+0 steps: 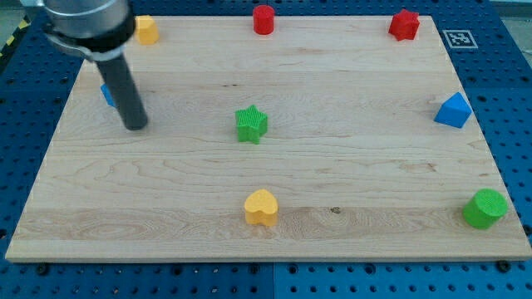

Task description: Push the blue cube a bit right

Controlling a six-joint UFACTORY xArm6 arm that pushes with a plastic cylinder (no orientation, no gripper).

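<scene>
My tip (135, 126) on the surface (332, 166), just right of the blue cube (106, 94), mostly hidden behind the rod. No jaws on this rig.

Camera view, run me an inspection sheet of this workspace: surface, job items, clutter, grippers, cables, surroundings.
Surface: pale wooden board, lying flat.
Job's things: blue cube near the view's left edge, mostly hidden behind the rod.
Clutter: green star mid-board; yellow heart below it; yellow block, red cylinder and red block along the view's top; blue triangular block and green cylinder at the view's right.
Grippers: none fitted; my tip is just right of and below the blue cube; contact cannot be told.
Cables: nothing seen.
Surroundings: blue perforated table; square black-and-white marker at the top right.
</scene>
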